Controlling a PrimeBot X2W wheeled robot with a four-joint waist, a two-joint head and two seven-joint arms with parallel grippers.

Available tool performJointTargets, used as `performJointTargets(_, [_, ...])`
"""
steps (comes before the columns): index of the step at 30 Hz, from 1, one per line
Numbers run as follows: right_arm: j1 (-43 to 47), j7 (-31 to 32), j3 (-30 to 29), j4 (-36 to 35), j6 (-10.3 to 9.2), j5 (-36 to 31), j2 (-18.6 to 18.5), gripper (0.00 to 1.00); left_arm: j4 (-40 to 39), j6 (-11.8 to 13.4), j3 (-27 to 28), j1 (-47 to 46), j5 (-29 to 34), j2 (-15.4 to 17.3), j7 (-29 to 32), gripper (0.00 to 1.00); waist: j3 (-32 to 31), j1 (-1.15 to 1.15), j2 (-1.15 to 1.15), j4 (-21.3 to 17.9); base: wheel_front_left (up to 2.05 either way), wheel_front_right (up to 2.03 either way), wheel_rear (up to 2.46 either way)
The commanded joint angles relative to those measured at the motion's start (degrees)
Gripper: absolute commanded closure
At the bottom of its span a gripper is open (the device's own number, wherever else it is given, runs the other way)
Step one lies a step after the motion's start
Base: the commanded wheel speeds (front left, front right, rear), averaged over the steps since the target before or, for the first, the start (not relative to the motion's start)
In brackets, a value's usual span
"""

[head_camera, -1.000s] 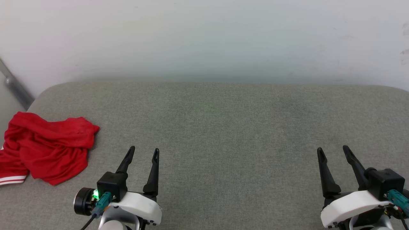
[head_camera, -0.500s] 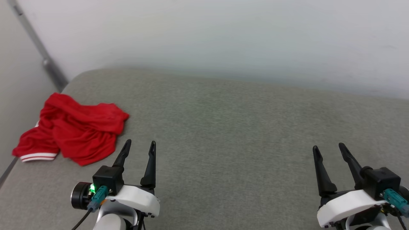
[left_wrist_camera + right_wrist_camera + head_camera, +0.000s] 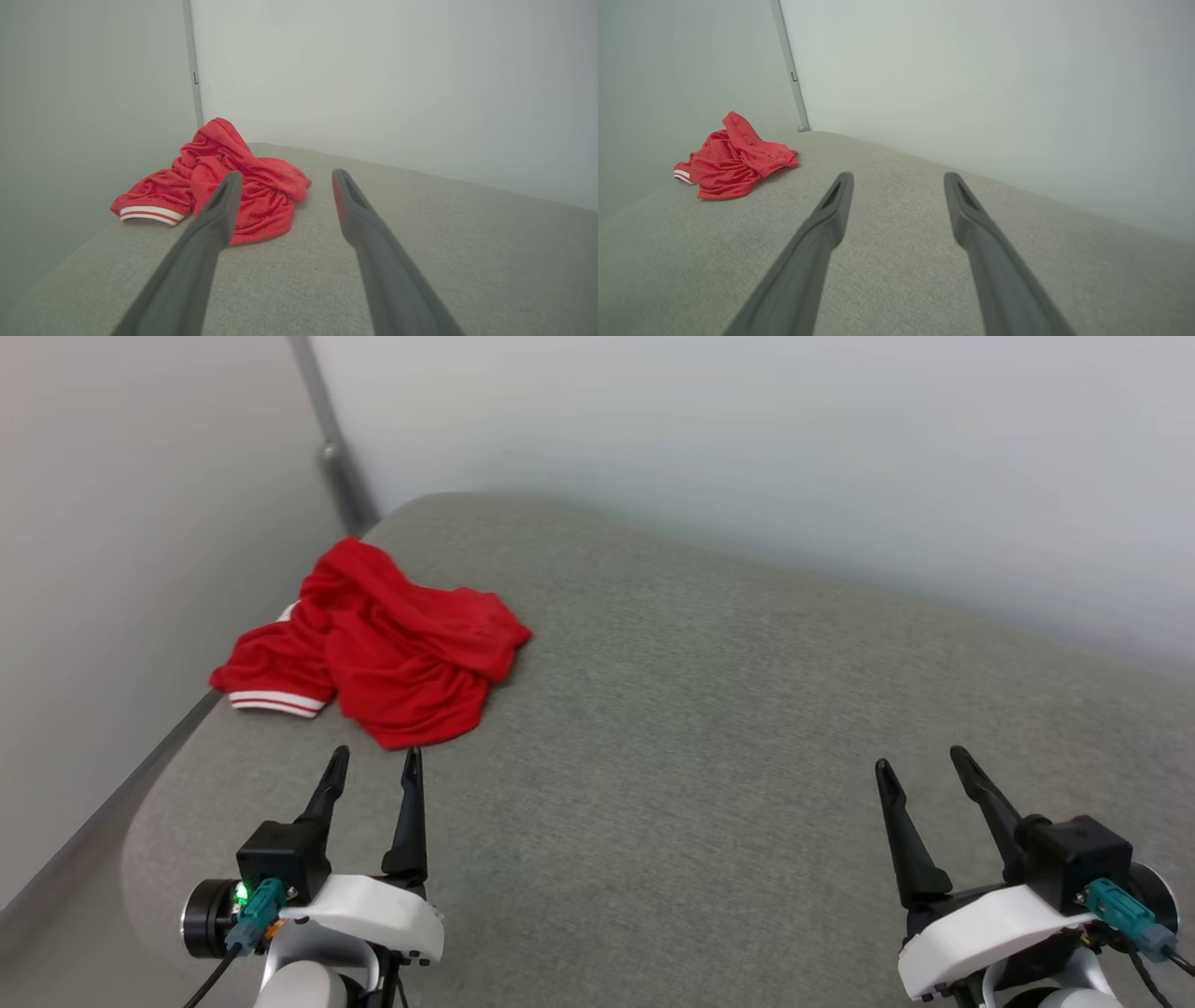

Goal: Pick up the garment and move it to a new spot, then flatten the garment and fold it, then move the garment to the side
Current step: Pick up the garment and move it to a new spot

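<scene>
- While heaped at far left corner of cushion [image 3: 700, 728], by wall [image 3: 121, 504]: garment [image 3: 373, 644], judged not yet lifted.
- Left gripper [image 3: 373, 756]: spread, empty, just short of garment's near hem.
- Right gripper [image 3: 920, 761]: spread, empty, well apart from garment.
- Outstanding: pickup, relocation, flattening, folding, setting aside.
- Containers: none noted.

Far left, garment [image 3: 392, 653] lies bunched: most of it is folded under itself, front not readable, just one striped cuff [image 3: 275, 702] out. In left wrist view a finger [image 3: 219, 205] of left hand [image 3: 374, 754] covers part of its near edge. Arms behind left hand & right hand [image 3: 920, 759] cut off at head view's btm edge. Tabletop [image 3: 700, 709] runs off right & near edges.
</scene>
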Motion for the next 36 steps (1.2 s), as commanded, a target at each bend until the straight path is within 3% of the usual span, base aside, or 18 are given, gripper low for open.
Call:
performJointTargets(1, [-0.6,-0.1,0.3,-0.3,-0.02,0.4,0.1,0.00,-0.1,0.2,0.1,0.5,0.0,0.1,-0.1,0.00,0.0,0.00,0.00,1.8,0.00,0.00,0.00])
performJointTargets(10, [-1.4,-0.2,0.7,0.4,-0.02,0.6,0.1,0.00,-0.6,0.0,1.2,0.9,-0.7,0.1,-0.1,0.00,-0.2,0.00,0.00,5.3,0.00,0.00,0.00])
performJointTargets(21, [-1.8,0.5,0.8,0.1,-0.02,0.3,0.1,0.00,-0.9,0.5,2.5,-0.1,-1.0,0.0,-0.1,0.00,0.6,0.00,0.00,4.2,0.00,0.00,0.00])
performJointTargets(30, [-5.9,2.8,1.0,-3.4,-0.03,-1.1,-1.3,0.00,-0.5,0.3,5.0,-13.2,-2.6,3.6,2.2,0.00,8.3,0.00,0.00,-1.6,0.00,0.00,0.00])
performJointTargets(36, [-10.6,2.9,1.9,-4.8,-0.02,-0.6,-3.0,0.00,1.5,-0.7,9.7,-27.0,-7.0,11.1,12.5,0.00,16.5,0.00,0.00,-8.9,0.00,0.00,0.00])
